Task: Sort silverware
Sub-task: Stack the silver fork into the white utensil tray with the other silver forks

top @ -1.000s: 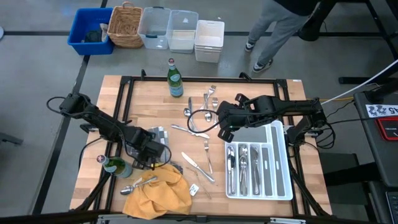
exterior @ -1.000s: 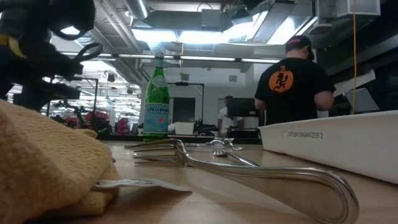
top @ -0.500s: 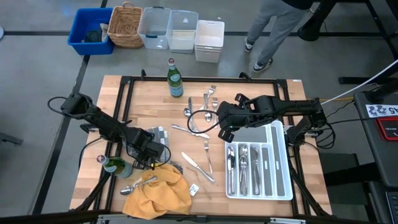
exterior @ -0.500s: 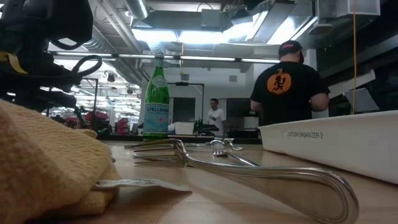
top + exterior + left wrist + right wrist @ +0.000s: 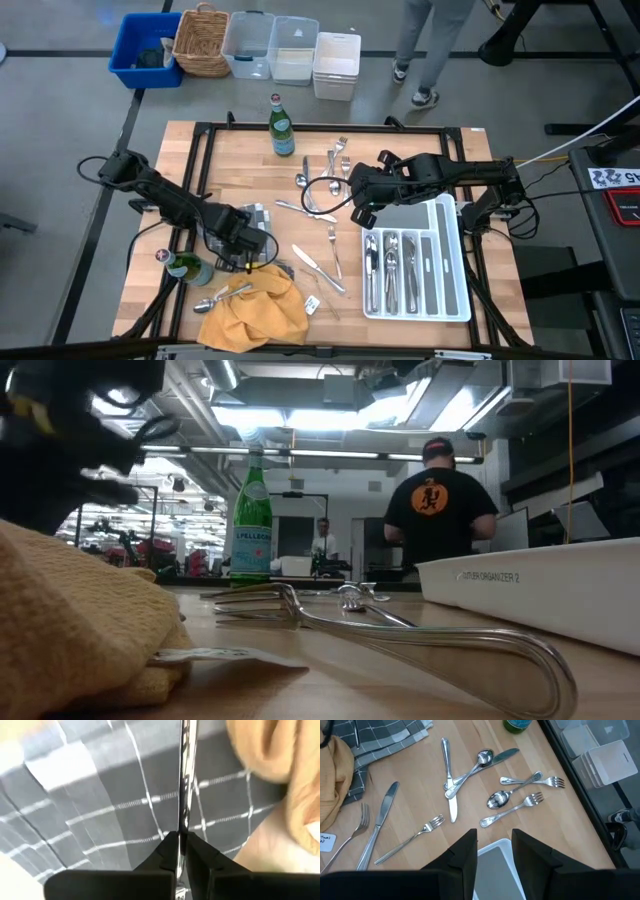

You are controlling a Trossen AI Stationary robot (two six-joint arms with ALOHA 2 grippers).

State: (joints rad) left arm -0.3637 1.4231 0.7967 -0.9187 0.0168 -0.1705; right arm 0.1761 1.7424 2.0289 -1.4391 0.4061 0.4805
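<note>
Steel in my left gripper (image 5: 180, 851): fingers pinched on a slim silver utensil handle (image 5: 186, 780), over the grey checked cloth (image 5: 115, 805) beside the yellow towel (image 5: 252, 308).
Left arm: low at the table's left-front, near a green bottle (image 5: 186, 268).
Right gripper (image 5: 494, 851): fingers spread apart, holding nothing that I see, hovering at the far end of the white tray (image 5: 452, 300).
Tray contents: several pieces (image 5: 390, 262) lying in the left compartments.
Loose silverware (image 5: 470, 770): forks, spoons and knives scattered on the wood between cloth and tray; a spoon (image 5: 212, 302) rests by the towel.
Far edge: second green bottle (image 5: 282, 128) upright.
Room: a person (image 5: 440, 510) stands beyond the table.
</note>
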